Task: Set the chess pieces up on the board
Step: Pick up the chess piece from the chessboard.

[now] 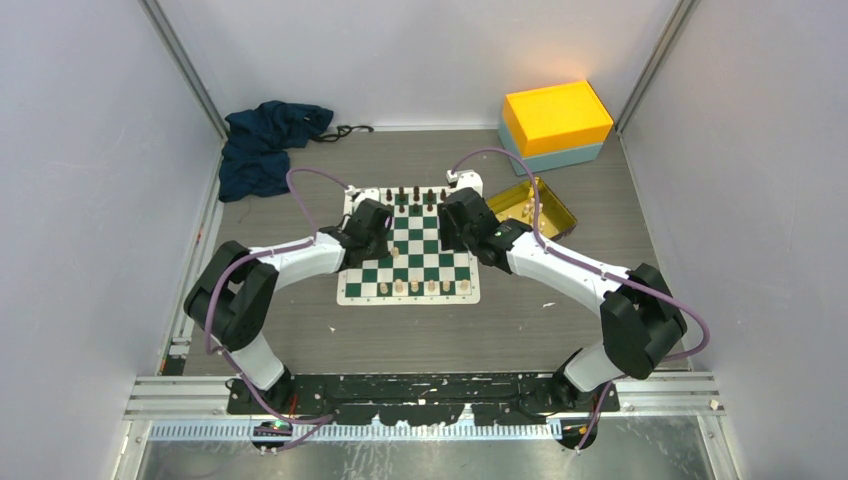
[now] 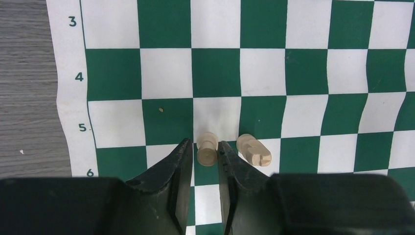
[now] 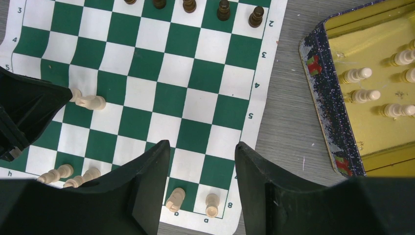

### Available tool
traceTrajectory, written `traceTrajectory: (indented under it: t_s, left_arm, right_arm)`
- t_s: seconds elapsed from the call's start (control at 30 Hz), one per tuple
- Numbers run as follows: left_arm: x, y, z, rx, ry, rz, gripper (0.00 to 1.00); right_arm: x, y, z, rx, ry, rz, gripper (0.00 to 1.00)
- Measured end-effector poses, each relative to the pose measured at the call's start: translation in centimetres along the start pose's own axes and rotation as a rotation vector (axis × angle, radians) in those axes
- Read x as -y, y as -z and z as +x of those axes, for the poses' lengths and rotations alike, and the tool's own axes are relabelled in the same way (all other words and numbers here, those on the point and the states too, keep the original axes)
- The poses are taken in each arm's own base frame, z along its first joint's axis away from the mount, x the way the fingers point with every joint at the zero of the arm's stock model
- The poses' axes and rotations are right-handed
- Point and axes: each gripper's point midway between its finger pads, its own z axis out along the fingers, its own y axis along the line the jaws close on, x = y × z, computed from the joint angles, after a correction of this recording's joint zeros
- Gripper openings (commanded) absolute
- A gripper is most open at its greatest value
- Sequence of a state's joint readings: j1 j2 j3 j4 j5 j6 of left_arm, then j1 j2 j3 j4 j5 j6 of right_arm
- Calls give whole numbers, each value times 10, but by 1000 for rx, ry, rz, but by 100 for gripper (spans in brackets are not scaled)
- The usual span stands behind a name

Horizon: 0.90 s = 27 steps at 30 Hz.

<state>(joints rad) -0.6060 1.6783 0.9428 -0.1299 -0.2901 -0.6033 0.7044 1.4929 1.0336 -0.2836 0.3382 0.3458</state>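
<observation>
Picking up is the step in hand. The left gripper (image 2: 204, 143) flanks a cream chess piece (image 2: 207, 151) at the left middle of the board (image 2: 215, 73), but whether it is clamped yet cannot be told. The right gripper (image 3: 201, 147) hangs released and empty. The next move calls for a firm pinch and a lift clear of the neighbouring piece (image 2: 254, 150).

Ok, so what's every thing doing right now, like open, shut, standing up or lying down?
left gripper, fingers either side of a cream pawn, grip unclear.
right gripper, open, empty.
second cream piece, standing upright beside that pawn.
dark pieces, standing near the far edge.
board, flat, slightly wavy.
gold tray, open, cream pieces standing inside.
cloth, crumpled.
</observation>
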Motion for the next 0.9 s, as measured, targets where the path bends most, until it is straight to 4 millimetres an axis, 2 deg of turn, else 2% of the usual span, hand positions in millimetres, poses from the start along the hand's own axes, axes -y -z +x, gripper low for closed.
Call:
traceTrajectory:
  t_s: [0.3,0.63,0.73,0.9]
  left_arm:
    - [2,0,-1,1,12,4,15]
    - [1,1,-1,2,18,3,12]
    - [-2,10,-6,22,22,-1,11]
    - [-14,41,-16,86,40,-3,9]
  right_arm:
    - [1,0,0,-1,-1,2,57]
    - [3,-1,0,-1,-5,7,57]
    - [3,-1,0,-2,-5,5,57]
    - [2,-1,0,-4,-5,-2,57]
